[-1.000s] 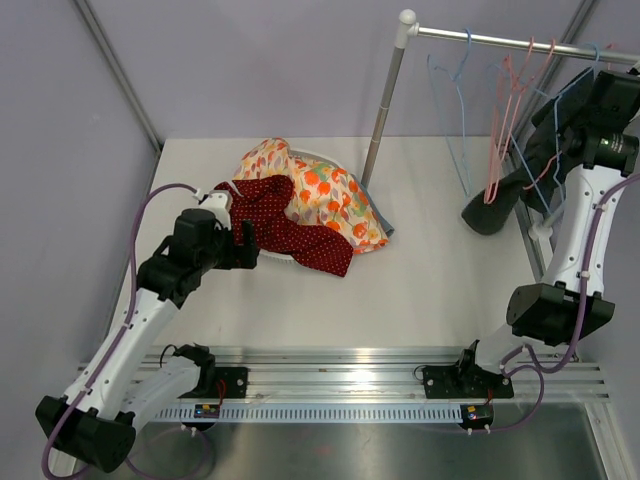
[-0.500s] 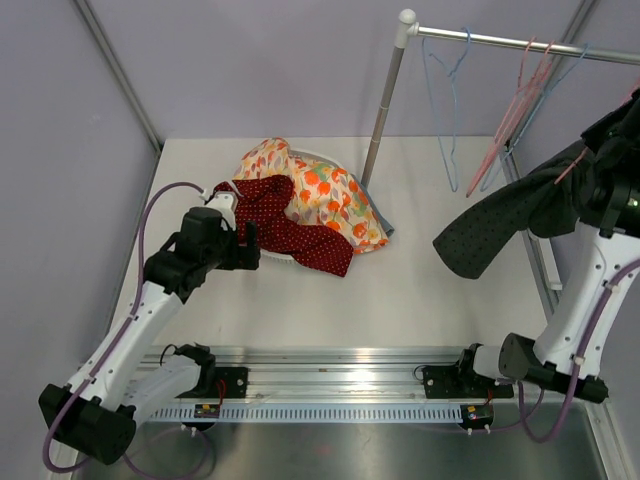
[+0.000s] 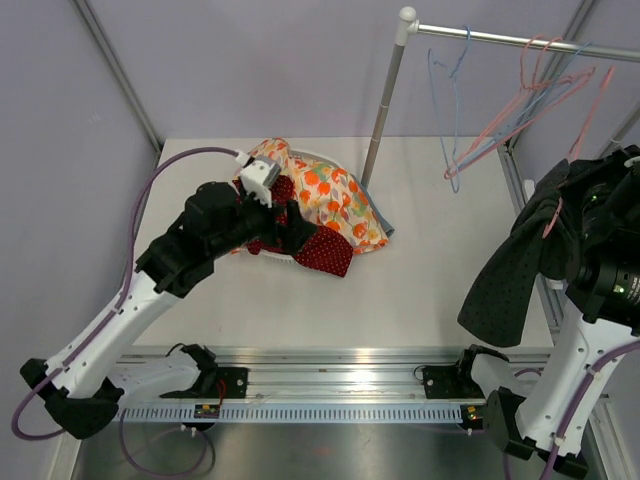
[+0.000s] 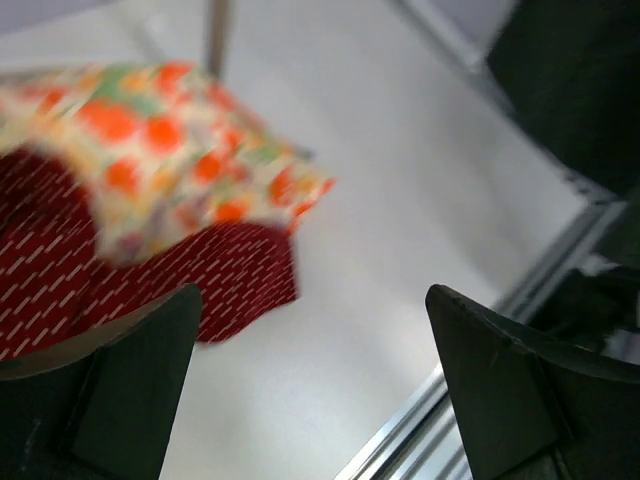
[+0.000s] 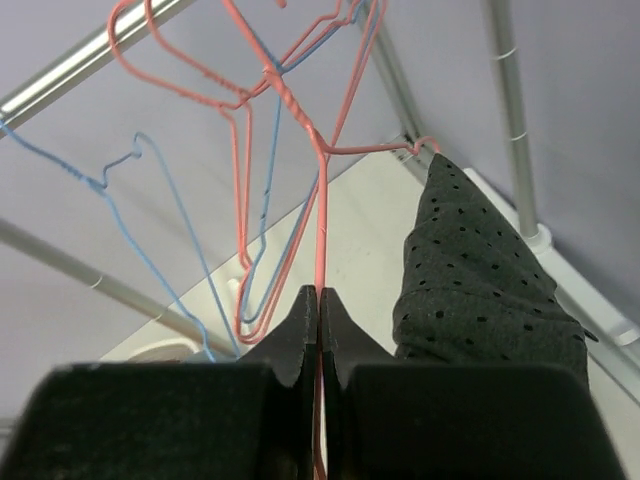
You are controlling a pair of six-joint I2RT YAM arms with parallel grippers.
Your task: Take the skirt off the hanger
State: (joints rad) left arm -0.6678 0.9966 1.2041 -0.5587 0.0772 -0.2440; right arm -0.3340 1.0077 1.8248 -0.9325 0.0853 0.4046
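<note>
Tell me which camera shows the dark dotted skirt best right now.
Top external: most of the skirt hangs in view, its upper right part hidden by the right gripper and arm. Right wrist shows only its upper part, draped from the pink hanger. Left wrist gives just a dark blur in one corner.

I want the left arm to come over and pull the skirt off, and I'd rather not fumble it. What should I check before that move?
1. Right gripper shut on the pink hanger: ok.
2. Skirt hanging from that hanger, one corner caught at its end: ok.
3. Held hanger unhooked from the rail: cannot tell, because pink wires overlap near the top.
4. Left gripper open and empty: ok.
5. Left gripper close to the skirt: not ok. It hovers over the clothes pile, across the table.
</note>
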